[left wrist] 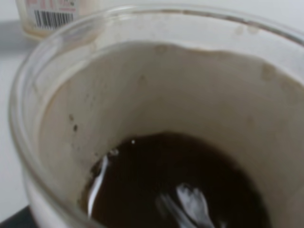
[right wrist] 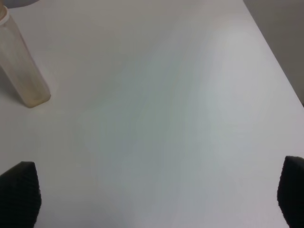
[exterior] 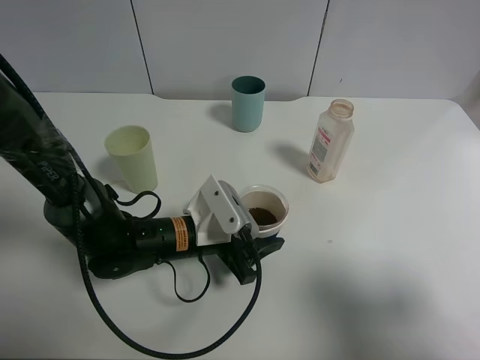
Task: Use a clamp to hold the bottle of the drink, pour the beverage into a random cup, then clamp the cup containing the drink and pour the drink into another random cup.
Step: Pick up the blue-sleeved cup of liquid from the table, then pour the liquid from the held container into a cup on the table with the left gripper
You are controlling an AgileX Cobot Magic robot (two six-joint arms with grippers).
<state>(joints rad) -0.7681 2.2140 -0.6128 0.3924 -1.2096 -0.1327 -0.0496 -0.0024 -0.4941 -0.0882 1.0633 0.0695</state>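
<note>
The short cup point(exterior: 264, 210) with the blue sleeve stands at the table's middle with brown beverage point(exterior: 262, 217) in its bottom. My left gripper point(exterior: 256, 234) reaches in from the left, lying low, and is shut on the cup's lower half. The left wrist view looks straight into the cup point(left wrist: 142, 71) at the dark beverage point(left wrist: 190, 190). The bottle point(exterior: 330, 142) stands upright and capless to the right, apart from both grippers. The pale yellow-green tumbler point(exterior: 133, 157) stands at the left. My right gripper point(right wrist: 152, 194) is open over bare table, with the bottle point(right wrist: 21, 71) off to one side.
A teal tumbler point(exterior: 247, 103) stands at the back middle. The left arm's black cable point(exterior: 180, 330) loops across the table's front. The white table point(exterior: 390, 247) ends at a wall behind. The right arm is out of the exterior view.
</note>
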